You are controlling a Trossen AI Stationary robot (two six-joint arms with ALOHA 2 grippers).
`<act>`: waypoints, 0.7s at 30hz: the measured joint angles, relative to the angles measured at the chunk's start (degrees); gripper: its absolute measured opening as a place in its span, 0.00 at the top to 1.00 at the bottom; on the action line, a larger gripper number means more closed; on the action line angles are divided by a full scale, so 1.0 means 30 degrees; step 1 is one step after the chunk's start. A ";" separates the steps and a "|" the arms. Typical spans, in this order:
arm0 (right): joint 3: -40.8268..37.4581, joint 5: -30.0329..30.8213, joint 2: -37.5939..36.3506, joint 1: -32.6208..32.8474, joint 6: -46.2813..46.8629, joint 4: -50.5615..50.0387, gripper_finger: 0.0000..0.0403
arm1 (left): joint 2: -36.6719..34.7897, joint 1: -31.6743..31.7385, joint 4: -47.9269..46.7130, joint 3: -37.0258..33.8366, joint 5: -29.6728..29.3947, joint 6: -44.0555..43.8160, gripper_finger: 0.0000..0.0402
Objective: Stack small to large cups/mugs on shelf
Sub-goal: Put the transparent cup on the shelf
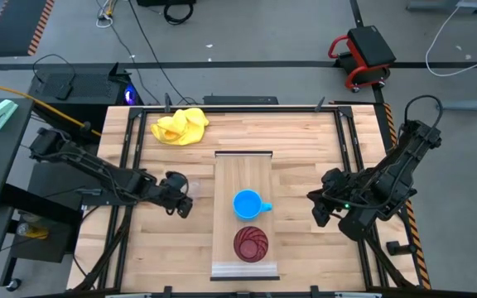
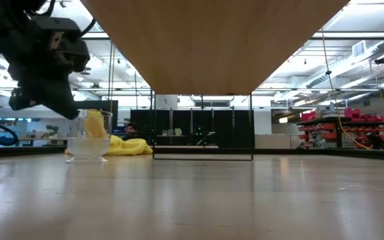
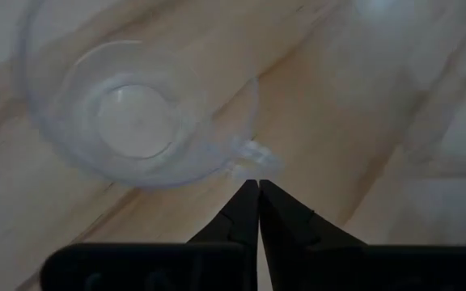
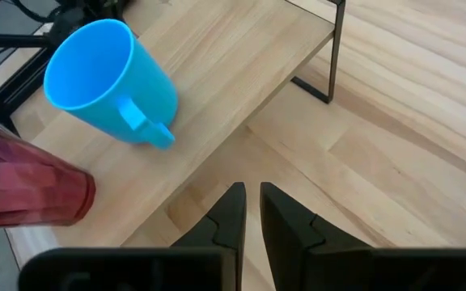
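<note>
On the shelf [image 1: 243, 170] I already see the dark red tumbler [image 1: 251, 244] near its front end and the blue mug [image 1: 248, 204] at its middle. The glass cup [image 1: 182, 189] stands on the table [image 1: 305, 141], left of the shelf. My left gripper [image 1: 185, 201] is clenched empty beside its rim. The right gripper [image 1: 318, 209] waits, fingers slightly parted, holding nothing. A yellow cloth [image 1: 180, 127] lies near the back edge, not in the way.

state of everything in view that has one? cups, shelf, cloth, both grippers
glass cup: upright on the tabletop, off the shelf, empty.
blue mug: upright on the shelf, empty.
red tumbler: upright on the shelf beside the mug.
shelf: holds two vessels, far half bare.
yellow cloth: crumpled on the table.
left gripper: shut at the cup's rim.
right gripper: slightly parted, holding nothing.
</note>
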 joint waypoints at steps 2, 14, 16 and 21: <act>0.0000 0.0007 0.0000 0.0000 0.0000 -0.0001 0.88 | 0.0712 -0.0003 0.0834 0.0000 -0.0018 0.0018 0.96; 0.0000 0.0426 0.0000 0.0000 0.0065 -0.0022 0.88 | 0.2826 0.0042 0.3753 0.0004 -0.2136 0.0022 0.97; 0.0000 0.0442 0.0000 0.0000 0.0088 -0.0022 0.88 | 0.2826 0.0189 0.3795 0.0007 -0.2772 -0.0006 0.97; 0.0000 0.0602 0.0000 0.0000 0.0095 -0.0015 0.88 | 0.2826 0.0821 0.3793 0.0157 -0.3167 0.0354 0.95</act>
